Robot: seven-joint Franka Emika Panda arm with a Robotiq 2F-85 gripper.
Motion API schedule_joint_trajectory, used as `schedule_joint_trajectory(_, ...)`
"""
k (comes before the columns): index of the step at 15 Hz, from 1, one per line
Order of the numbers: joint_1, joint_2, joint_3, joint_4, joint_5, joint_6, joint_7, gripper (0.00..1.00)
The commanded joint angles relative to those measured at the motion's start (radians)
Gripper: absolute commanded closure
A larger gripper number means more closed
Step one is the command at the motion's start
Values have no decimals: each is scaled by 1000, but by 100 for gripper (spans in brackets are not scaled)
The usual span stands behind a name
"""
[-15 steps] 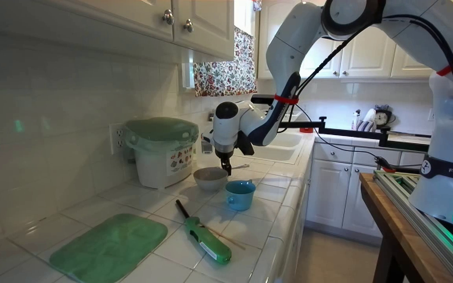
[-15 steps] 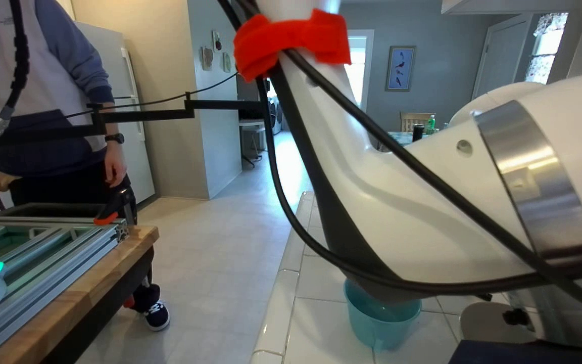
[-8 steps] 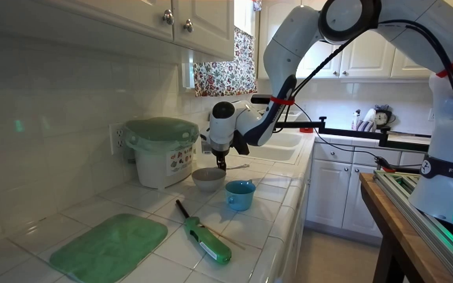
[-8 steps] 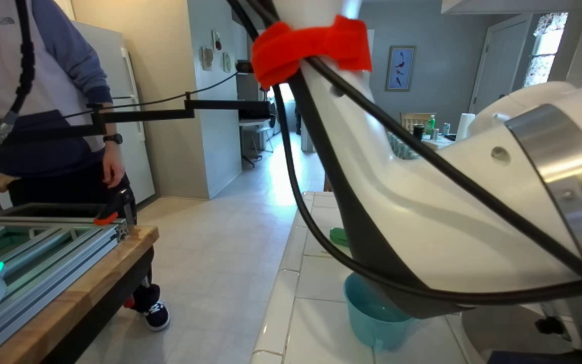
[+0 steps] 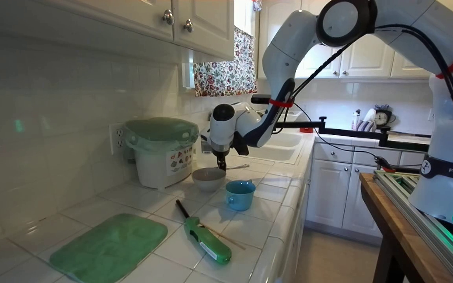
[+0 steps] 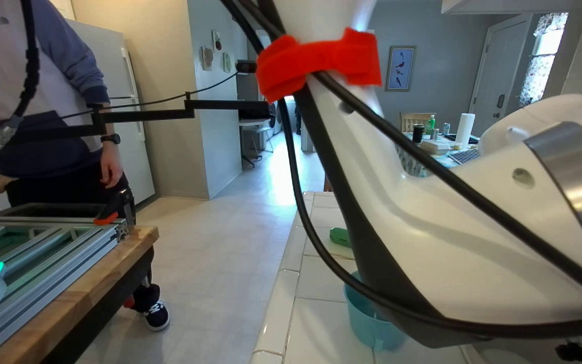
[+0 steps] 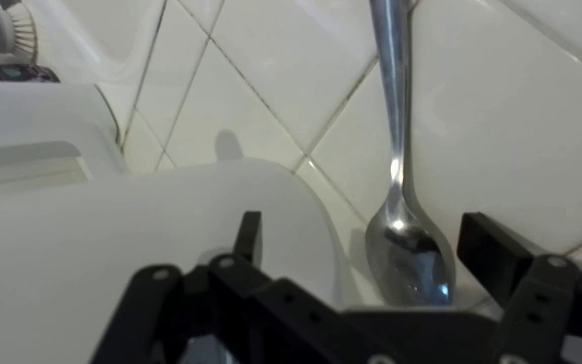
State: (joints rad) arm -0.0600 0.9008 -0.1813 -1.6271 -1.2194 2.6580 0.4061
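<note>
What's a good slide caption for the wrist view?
A metal spoon lying on white tiles, framed by the open gripper.

A shiny silver-coloured metal spoon (image 7: 397, 167) lies on the white tiled worktop (image 7: 513, 126). In the wrist view its slender handle runs down from the top edge, right of centre, to an oval, reflecting head at lower right. In an exterior view the spoon (image 5: 239, 166) shows partly, just below and right of centre.
</note>
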Motion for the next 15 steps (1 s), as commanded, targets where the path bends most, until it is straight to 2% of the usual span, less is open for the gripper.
schedule_joint_trajectory(1,5,37,-18,47,-7,24,19,0)
schedule_joint_trajectory(15,3,70,-50,84,-27,54,16,0)
